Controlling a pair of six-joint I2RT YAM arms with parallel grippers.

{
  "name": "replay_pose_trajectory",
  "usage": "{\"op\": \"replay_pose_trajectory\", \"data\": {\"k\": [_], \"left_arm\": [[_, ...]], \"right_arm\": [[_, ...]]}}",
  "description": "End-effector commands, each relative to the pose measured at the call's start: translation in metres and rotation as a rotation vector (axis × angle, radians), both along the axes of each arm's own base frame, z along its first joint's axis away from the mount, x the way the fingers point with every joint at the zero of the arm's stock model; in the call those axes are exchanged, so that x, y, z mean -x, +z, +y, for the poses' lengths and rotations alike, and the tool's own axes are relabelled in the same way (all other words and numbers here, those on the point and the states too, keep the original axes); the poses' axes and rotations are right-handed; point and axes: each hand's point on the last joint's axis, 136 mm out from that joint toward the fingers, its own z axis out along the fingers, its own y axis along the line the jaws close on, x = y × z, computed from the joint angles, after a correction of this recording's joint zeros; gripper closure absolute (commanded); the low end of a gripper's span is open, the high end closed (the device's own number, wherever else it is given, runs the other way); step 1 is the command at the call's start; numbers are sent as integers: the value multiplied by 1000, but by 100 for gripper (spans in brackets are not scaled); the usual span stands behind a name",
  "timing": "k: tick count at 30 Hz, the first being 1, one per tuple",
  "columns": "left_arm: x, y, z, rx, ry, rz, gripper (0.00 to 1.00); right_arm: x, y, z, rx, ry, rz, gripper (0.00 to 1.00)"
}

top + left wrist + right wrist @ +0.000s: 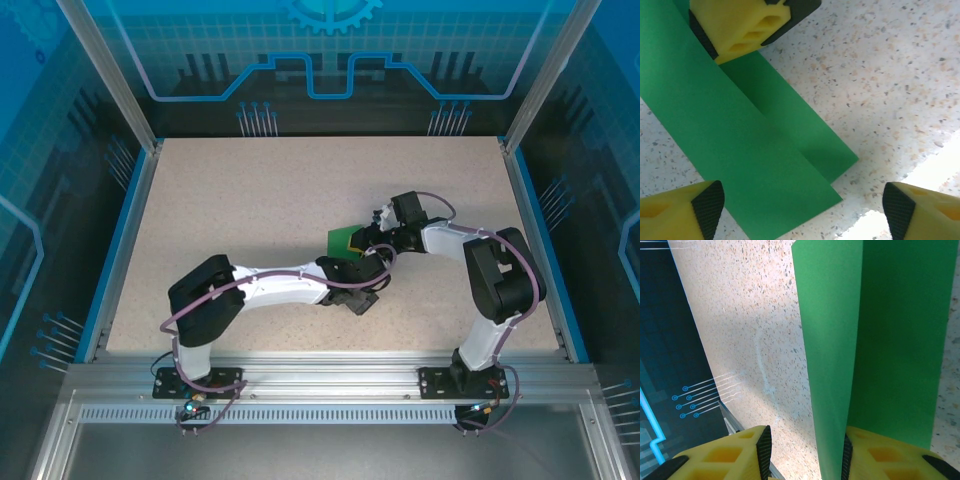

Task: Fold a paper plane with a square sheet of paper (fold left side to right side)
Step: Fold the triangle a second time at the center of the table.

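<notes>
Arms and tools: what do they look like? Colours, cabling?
Both alike: left arm and right arm have white links, black joint housings and a purple cable looping outside. Tool fingers are yellow blocks with hollow cells and black textured pads.

The square sheet of paper (pixel 740 150) is thin green paper, matt and smooth, with clean, sharp creases. Under the sheet and all around it, the table top (pixel 890 75) looks like speckled beige laminate or stone, finely grained and dull. The yellow fingers (pixel 740 25) over the sheet look like matt moulded plastic with hollow cells, faced with black pads (pixel 707 207) of a fine, rubbery texture.
</notes>
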Motion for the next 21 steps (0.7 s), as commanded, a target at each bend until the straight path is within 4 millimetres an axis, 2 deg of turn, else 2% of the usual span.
{"op": "replay_pose_trajectory", "data": {"k": [1, 6, 12, 21], "left_arm": [[-5, 3, 4, -39, 18, -27, 24], [-4, 7, 5, -20, 17, -30, 59], [-4, 16, 8, 40, 33, -20, 87], [-3, 24, 10, 195, 46, 86, 97]], "right_arm": [[-3, -1, -1, -6, 6, 11, 59], [-1, -3, -3, 5, 8, 14, 59], [0, -5, -6, 31, 14, 13, 59], [-4, 1, -6, 33, 21, -12, 59]]}}
